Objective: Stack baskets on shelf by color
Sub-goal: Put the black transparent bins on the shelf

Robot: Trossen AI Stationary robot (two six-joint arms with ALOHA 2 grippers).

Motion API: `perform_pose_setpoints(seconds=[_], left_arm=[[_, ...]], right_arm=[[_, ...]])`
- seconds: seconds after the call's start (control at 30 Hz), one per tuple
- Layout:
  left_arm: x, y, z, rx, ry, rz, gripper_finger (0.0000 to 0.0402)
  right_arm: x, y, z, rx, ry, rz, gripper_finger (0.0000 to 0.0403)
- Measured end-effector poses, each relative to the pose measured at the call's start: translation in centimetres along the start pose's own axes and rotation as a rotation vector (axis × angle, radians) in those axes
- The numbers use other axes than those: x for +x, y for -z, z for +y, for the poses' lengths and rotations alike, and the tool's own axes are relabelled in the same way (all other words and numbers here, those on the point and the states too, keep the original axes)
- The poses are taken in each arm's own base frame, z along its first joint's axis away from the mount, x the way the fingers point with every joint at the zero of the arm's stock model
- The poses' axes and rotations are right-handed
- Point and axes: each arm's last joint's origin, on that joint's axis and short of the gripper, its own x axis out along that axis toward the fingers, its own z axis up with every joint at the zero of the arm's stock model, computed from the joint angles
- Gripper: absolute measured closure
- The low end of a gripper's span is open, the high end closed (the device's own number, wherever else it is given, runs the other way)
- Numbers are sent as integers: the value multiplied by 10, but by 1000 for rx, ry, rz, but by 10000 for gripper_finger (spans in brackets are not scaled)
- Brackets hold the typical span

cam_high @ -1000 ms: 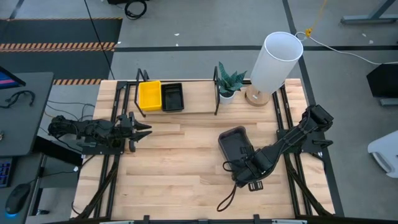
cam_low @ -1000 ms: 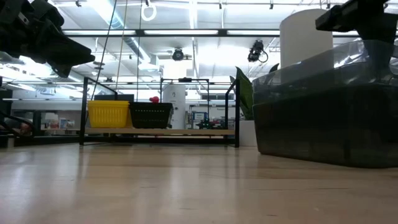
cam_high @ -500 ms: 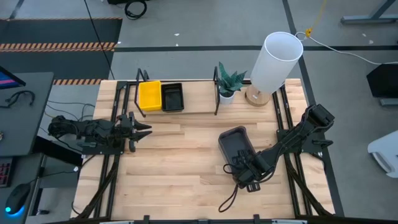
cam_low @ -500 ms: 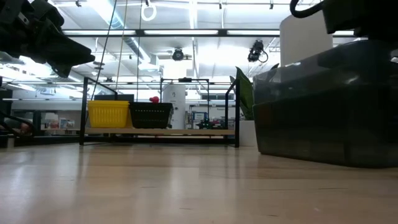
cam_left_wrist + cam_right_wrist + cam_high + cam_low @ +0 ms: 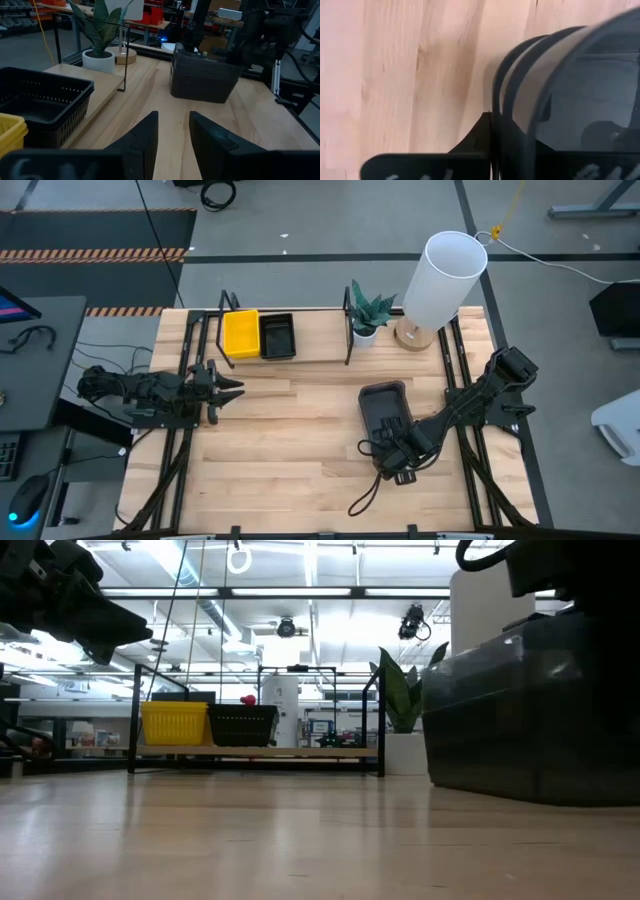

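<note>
The right gripper [image 5: 398,452] is clamping shut on the near rim of the dark grey basket [image 5: 386,410], which is sitting on the worktop [image 5: 290,450] right of centre, well apart from the shelf [image 5: 310,350]; in the right wrist view one dark finger [image 5: 479,137] is pressing against the basket's rounded edge. The left gripper [image 5: 226,389] is hovering at the worktop's left side with its fingers parted a little, holding nothing. A yellow basket [image 5: 240,333] and a black basket [image 5: 277,335] are sitting side by side, touching, on the shelf (at its left end). A potted plant [image 5: 368,315] and a white lamp shade [image 5: 442,279] are standing beside the shelf's right end.
</note>
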Motion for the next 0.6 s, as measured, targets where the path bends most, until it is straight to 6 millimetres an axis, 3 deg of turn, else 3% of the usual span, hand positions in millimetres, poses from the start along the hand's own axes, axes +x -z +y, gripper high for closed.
perform_pose_setpoints(seconds=[0.6], left_arm=[[0,0,0,0,0,0,285]], right_arm=[[-23,-20,2,-31,-2,-64,390]])
